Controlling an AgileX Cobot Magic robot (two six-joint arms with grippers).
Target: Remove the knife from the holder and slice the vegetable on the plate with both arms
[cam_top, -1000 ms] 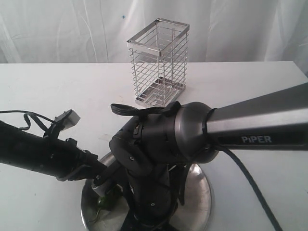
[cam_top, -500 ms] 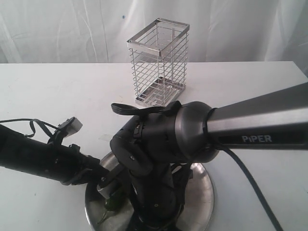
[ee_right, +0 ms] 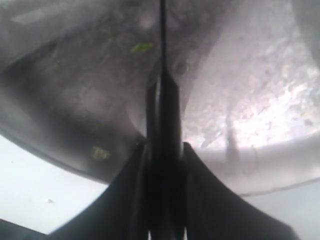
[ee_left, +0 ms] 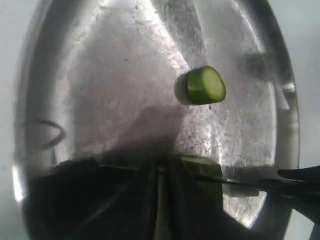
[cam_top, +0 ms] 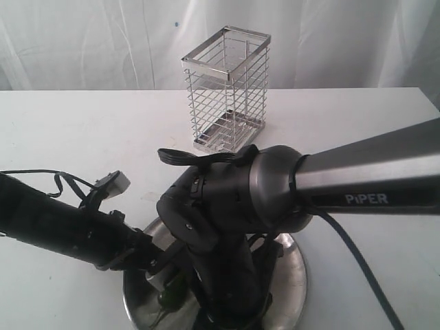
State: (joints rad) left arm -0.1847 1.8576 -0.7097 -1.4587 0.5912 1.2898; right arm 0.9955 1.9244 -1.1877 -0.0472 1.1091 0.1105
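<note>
The big right arm point(cam_top: 371, 179) is grey and black with "PiPER" written on it. It bends down over the plate point(cam_top: 292, 275) and blocks most of it in the outside view. The thinner left arm point(cam_top: 55, 223) comes in low from the other side. Behind them the holder point(cam_top: 225, 89) stands upright on the white table point(cam_top: 69, 124), well apart from the plate. It is a tall box made of shiny wire bars.

From outside we see only a bit of green under the arms. The left wrist view shows us more. The vegetable point(ee_left: 200, 166) lies on the plate. Its cut end pokes out at the tips of the left gripper point(ee_left: 160, 167), whose dark fingers are pressed close together on it. A small round green slice point(ee_left: 205, 85) lies by itself, apart from the vegetable. The knife point(ee_left: 240, 182) looks like a thin dark line here, and it touches the vegetable's cut end.

The right wrist view shows us the right gripper point(ee_right: 162, 150) squeezed tight on the knife's black handle. The blade points away over the plate. Tiny green bits point(ee_right: 141, 47) lie on the metal. The plate is round and shiny grey, with a scratchy look and a raised rim.
</note>
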